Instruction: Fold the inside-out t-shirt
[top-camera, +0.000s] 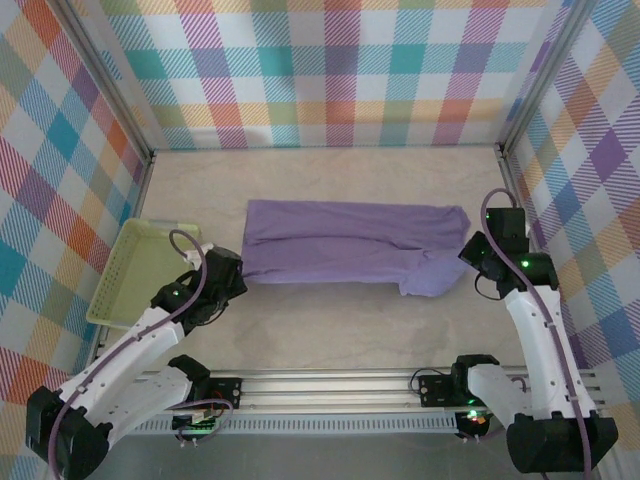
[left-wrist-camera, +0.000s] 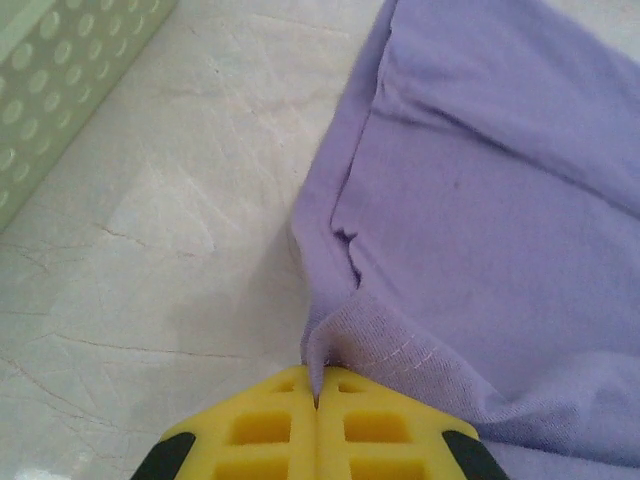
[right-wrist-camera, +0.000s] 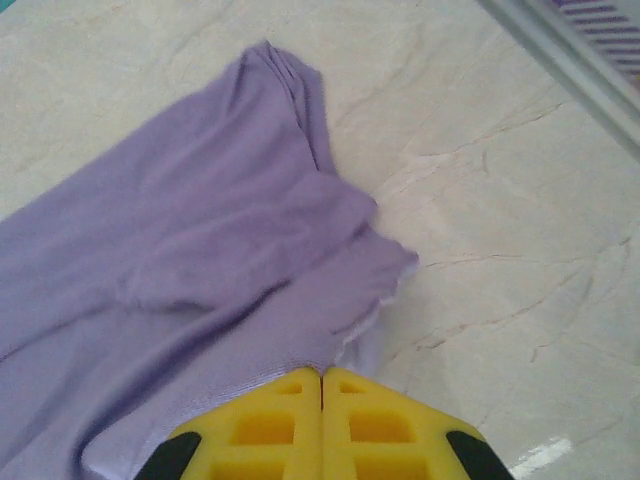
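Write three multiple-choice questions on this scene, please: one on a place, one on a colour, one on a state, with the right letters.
1. Where is the green tray? A) left of the t-shirt B) on the t-shirt C) right of it
2. What colour is the t-shirt? A) white B) lavender-purple C) red
3. How is the left gripper? A) wide open B) shut on the t-shirt's hem C) shut on the tray
1 A: it lies off the t-shirt's left end, apart. 2 B: plain purple fabric. 3 B: its yellow fingers meet with the hem pinched between.
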